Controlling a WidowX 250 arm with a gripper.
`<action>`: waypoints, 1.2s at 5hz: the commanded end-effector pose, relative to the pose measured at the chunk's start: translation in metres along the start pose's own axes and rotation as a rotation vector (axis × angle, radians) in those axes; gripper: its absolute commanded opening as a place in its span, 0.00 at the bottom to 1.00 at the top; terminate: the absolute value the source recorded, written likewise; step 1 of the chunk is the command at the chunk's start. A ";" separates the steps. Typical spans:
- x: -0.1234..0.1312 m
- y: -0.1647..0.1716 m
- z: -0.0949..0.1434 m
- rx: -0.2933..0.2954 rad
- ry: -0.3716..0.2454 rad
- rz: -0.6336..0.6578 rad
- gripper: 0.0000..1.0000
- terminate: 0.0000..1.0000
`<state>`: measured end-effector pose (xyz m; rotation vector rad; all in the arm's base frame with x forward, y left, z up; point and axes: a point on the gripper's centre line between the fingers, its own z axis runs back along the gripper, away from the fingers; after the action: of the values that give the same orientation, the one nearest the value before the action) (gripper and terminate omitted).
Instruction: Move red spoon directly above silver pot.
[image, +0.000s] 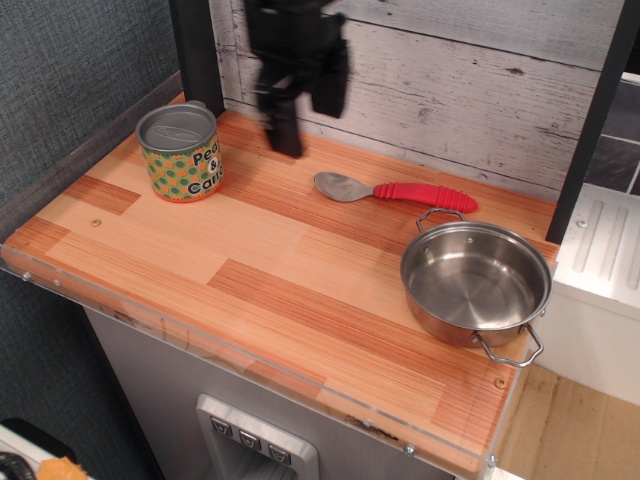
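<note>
Spoon work is looking done — the red spoon (398, 190) is lying flat on the wooden table (200, 250), just past the top rim of the silver pot (476, 280) at the right of the frame. The gripper (285, 135) is hanging blurry at the upper middle, near the tin can (180, 152), holding nothing — its jaws are standing open, but I cannot tell how wide. Nothing much is looking left to do.

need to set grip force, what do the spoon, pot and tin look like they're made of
Spoon: shiny metal bowl with reflections; ribbed red handle, matte, probably plastic or rubber.
Pot: polished steel by the look, mirror-bright inside, with wire loop handles.
Tin: dull grey metal lid, with a printed dotted label that is likely paper.
</note>
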<state>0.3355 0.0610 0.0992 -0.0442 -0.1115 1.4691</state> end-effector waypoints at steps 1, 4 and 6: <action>0.052 0.032 0.030 -0.020 -0.090 -0.204 1.00 0.00; 0.109 0.100 0.026 0.053 -0.066 -0.309 1.00 0.00; 0.116 0.116 0.024 0.056 -0.090 -0.294 1.00 0.00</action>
<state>0.2265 0.1802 0.0978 0.0763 -0.0904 1.1729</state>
